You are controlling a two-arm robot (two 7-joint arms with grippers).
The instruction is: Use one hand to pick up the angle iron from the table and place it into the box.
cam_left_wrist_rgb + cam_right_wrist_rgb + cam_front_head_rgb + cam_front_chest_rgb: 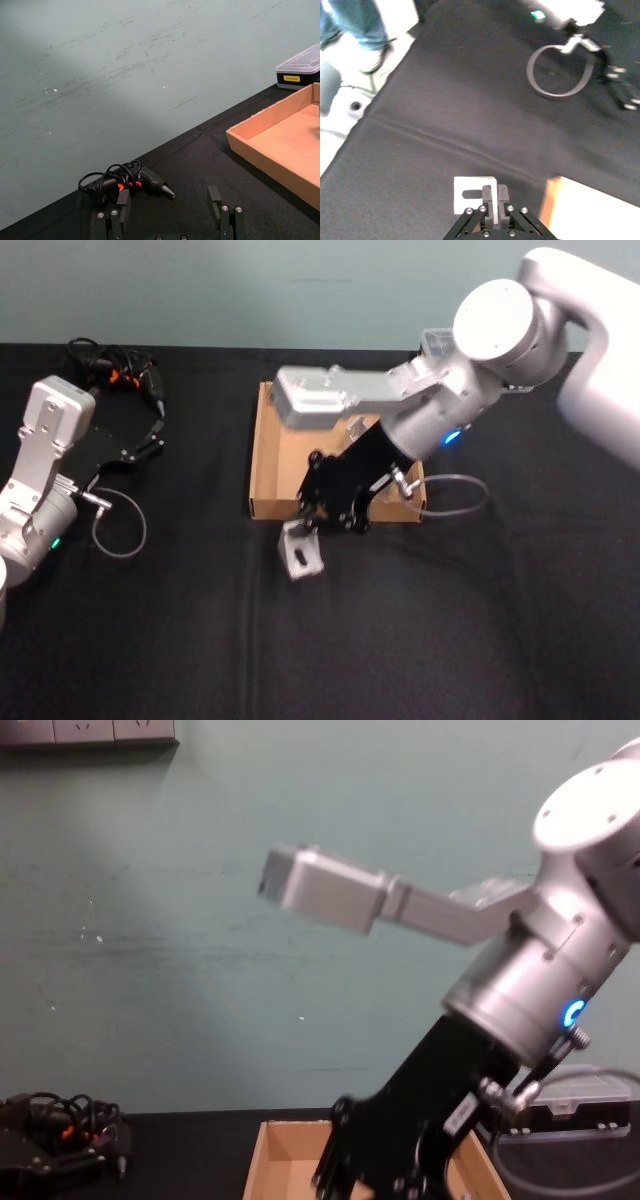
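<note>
The angle iron [300, 553], a small pale metal bracket with a slot, is just in front of the box's near wall, over the black table [450, 640]. My right gripper [307, 528] reaches down over it and is shut on its upright flange. In the right wrist view the fingers [490, 200] pinch that flange, with the flat plate of the angle iron [467, 197] beside them. The angle iron no longer touches the table. The tan cardboard box [262, 445] lies right behind it. My left gripper [150, 435] rests open at the far left.
A glue gun with a tangled cable [110, 370] lies at the back left. A black case with a clear lid [300, 70] stands behind the box. A grey cable loop [120, 530] hangs by the left arm. The front of the table is bare.
</note>
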